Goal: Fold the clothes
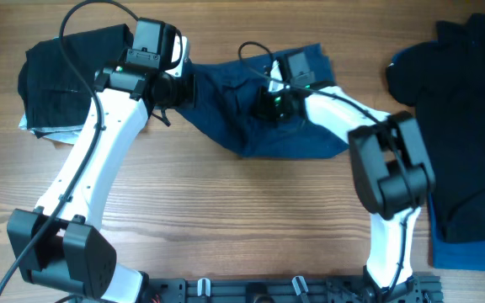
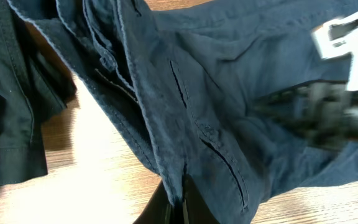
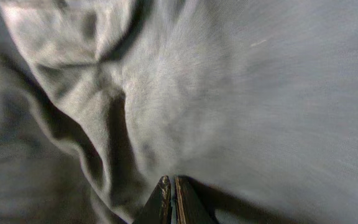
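We work on a wood-grain table, with a black garment folded flat at the far left and a black polo shirt lying flat at the far right. The denim shorts are in the middle towards the far edge, rumpled and drawn out between the two arms, well apart from the polo and just beside the black garment. The left gripper has its fingers pressed together on the left edge of the shorts; its wrist view shows cloth running down into the closed tips. The right gripper is pinched narrow on a fold nearer the middle, cloth filling its wrist view, which is blurred. We judge this an early step: both arms hold the shorts to spread them, and no fold is made yet. The next move calls for drawing the two grips apart evenly and laying the cloth flat on bare table, keeping clear of the black garment, before one half is brought over the other.
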`<state>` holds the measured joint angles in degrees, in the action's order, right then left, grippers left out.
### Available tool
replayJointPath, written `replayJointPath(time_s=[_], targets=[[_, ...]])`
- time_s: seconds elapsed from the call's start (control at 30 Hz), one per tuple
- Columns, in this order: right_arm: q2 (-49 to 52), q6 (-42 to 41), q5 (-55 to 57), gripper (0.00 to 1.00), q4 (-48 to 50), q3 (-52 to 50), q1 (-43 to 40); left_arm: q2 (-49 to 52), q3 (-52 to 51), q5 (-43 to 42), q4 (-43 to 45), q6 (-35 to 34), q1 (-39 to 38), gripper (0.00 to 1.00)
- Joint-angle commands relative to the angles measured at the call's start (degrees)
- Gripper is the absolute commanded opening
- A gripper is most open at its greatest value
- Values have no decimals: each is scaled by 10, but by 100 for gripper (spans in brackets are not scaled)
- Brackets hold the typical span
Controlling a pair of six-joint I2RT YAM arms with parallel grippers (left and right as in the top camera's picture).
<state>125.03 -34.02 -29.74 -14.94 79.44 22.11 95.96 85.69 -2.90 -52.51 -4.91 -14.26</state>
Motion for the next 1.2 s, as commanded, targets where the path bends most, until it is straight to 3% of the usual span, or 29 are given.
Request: replayJointPath(time_s=[0.0, 0.37, 0.6, 0.8, 0.97, 1.17], targets=[[52, -69, -67, 4, 33, 7, 35, -16, 14, -15, 8, 26, -11, 4], [68, -89, -92, 4, 73, 7, 52, -16, 14, -15, 25, 63, -72, 4], [26, -30, -134, 5, 93, 12, -7, -16, 18, -15, 30, 63, -72, 4], [-80, 58, -126, 5, 2, 12, -82, -16, 29, -16, 31, 62, -74, 4], [-133, 135, 82, 4, -191, 12, -111, -16, 31, -26, 30, 62, -74, 4], [-125, 160, 269, 4, -259, -17, -113, -16, 31, -39, 46, 62, -81, 4]])
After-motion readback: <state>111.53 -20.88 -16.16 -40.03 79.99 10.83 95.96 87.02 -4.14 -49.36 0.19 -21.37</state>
